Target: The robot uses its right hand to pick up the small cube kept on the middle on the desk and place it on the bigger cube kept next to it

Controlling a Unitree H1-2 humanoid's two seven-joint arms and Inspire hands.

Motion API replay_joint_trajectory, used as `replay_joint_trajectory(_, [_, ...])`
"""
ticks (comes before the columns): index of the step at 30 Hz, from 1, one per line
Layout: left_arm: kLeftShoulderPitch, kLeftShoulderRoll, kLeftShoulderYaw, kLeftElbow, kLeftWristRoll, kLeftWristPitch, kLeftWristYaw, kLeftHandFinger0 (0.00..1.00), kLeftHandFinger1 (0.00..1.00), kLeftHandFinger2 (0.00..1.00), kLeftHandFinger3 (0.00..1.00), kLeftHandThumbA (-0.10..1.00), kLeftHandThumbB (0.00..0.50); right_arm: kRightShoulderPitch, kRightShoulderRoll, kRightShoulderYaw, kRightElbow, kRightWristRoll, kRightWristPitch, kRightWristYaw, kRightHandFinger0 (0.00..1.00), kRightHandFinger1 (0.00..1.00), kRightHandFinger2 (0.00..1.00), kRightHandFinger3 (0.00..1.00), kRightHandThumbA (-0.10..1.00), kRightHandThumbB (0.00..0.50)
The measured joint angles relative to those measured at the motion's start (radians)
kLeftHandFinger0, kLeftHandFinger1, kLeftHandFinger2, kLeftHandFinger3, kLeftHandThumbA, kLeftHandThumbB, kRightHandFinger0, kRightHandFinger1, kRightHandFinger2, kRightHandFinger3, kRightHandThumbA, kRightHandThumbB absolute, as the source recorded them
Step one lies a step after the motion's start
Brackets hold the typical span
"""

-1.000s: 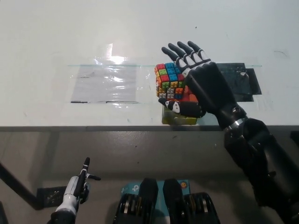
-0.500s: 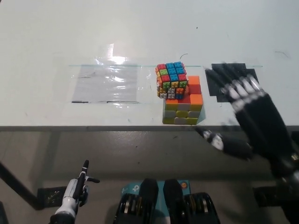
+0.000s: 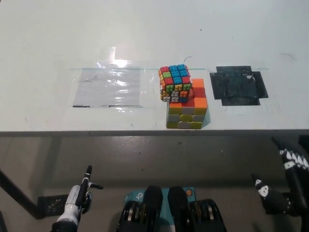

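The black right hand [image 3: 288, 186] sits at the picture's lower right corner, below the near edge of the desk [image 3: 145, 38] and partly cut off by the frame. Its fingers are spread apart and it holds nothing.

Up and to the left of that hand, well apart from it, the small cube [image 3: 175, 82] rests on top of the bigger cube [image 3: 188, 112], sitting toward the bigger cube's far left corner and overhanging it slightly on the left. The small cube is covered in studded tiles of red, blue, green, yellow and orange; the bigger cube shows orange and red squares on top and yellow and white ones on its near face. The stack stands close to the desk's near edge.

Almost straight up from the right hand, a black patch [image 3: 239, 85] lies flat on the desk. Further left, beyond the cubes, is a clear plastic sheet [image 3: 108, 87].

The white left hand [image 3: 77, 200] rests low at the picture's lower left, below the desk; whether its fingers are closed I cannot tell.
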Motion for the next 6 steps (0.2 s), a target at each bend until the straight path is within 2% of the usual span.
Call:
replay_joint_trajectory(1, [0.000, 0.000, 0.001, 0.001, -0.001, 0.000, 0.000, 0.00, 0.00, 0.00, 0.00, 1.00, 0.500, -0.003, 0.013, -0.012, 0.037, 0.014, -0.003, -0.011, 1.00, 1.00, 1.00, 1.00, 0.71, 0.260])
replay_joint_trajectory(2, [0.000, 0.000, 0.002, 0.001, -0.002, 0.000, 0.000, 0.00, 0.00, 0.00, 0.00, 1.00, 0.500, -0.007, 0.025, -0.026, 0.074, 0.031, -0.002, -0.015, 1.00, 1.00, 1.00, 1.00, 0.73, 0.241])
replay_joint_trajectory(3, [0.000, 0.000, 0.003, 0.000, -0.003, 0.000, 0.000, 0.00, 0.00, 0.00, 0.00, 1.00, 0.500, -0.014, 0.040, -0.040, 0.108, 0.046, 0.004, -0.016, 1.00, 1.00, 1.00, 1.00, 0.73, 0.243])
replay_joint_trajectory(6, [0.000, 0.000, 0.002, 0.000, -0.003, 0.000, 0.001, 0.00, 0.00, 0.00, 0.00, 1.00, 0.500, -0.036, 0.072, -0.064, 0.162, 0.083, 0.035, -0.016, 1.00, 1.00, 1.00, 1.00, 0.65, 0.185])
